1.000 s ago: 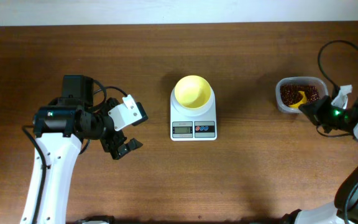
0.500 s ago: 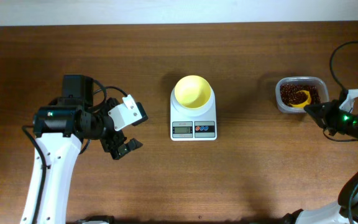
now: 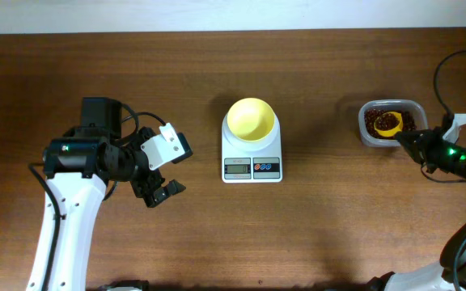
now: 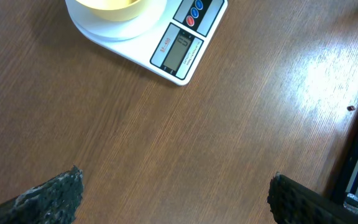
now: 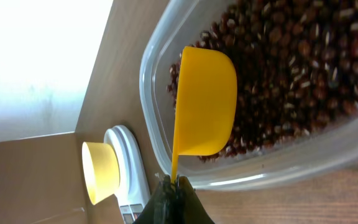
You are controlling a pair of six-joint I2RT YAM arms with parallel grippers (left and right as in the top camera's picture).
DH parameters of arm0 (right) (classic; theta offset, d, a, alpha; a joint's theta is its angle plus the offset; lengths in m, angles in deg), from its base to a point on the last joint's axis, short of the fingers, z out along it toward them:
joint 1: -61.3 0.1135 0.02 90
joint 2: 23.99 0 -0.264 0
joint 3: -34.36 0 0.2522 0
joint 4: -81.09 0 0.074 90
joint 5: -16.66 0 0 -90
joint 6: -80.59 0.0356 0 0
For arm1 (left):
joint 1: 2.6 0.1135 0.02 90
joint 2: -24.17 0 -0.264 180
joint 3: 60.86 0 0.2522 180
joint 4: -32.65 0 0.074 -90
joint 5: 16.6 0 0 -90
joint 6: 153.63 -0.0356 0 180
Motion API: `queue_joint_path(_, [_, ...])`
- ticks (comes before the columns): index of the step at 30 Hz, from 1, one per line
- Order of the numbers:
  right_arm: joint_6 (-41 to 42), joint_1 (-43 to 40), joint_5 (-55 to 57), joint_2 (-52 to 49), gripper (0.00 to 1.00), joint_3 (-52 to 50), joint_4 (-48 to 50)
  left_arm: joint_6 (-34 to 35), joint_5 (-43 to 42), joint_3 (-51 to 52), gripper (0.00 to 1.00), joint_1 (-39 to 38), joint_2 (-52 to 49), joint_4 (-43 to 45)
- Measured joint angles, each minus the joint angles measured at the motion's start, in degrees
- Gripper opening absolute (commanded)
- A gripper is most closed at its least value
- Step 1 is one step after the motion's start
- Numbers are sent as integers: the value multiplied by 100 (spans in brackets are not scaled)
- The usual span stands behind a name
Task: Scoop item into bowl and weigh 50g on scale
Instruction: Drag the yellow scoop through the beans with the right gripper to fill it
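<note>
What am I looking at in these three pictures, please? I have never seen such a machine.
These are two robot arms at a wooden table. One picture looks down from above; the other two come from a camera on each wrist. In the middle, a white scale carries an empty yellow bowl. At the right, a clear tub holds red-brown beans. The right gripper is shut on the handle of a yellow scoop, whose cup is in the tub. The left gripper is open and holds nothing.
</note>
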Motion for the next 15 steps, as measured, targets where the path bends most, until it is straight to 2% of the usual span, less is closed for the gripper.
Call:
queue_joint_path(7, [33,-595,-138,0,4,-2,-4,0,0,0,99,0,0,0])
queue_joint_path(15, [66,-651,-962,2,4,-2,2,0,0,0,99,0,0,2])
